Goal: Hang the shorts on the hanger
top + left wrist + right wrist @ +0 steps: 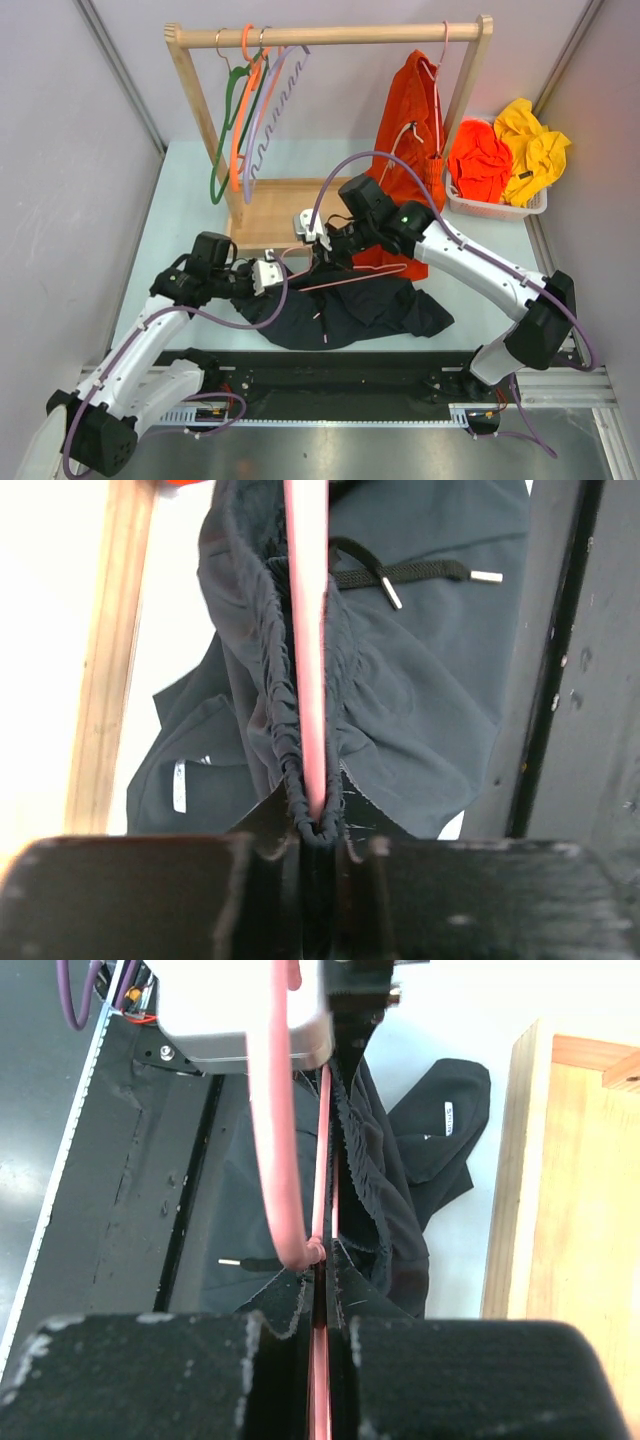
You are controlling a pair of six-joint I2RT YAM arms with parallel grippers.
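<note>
Black fingers of the left end effector (320, 845) fill the near edge of the left wrist view. They are pinched almost together on the gathered waistband of the shorts (420, 710), and the pale-pink rod of the hanger (305, 630) runs through the same fold. A white label (179, 785) shows on the left of the dark fabric, and a drawstring (400, 575) with metal tips lies farther off.

The right end effector (322, 1320) is fully closed on the hanger's rod, just below where the hook curves away.

From above, both end effectors meet over the middle of the table (190, 190), holding the waistband and hanger raised. The rest of the shorts droops onto the table's near edge. A wooden rack (330, 35) stands at the far side with an orange garment (415, 130) hanging on it, and a basket (495, 208) sits far right.
</note>
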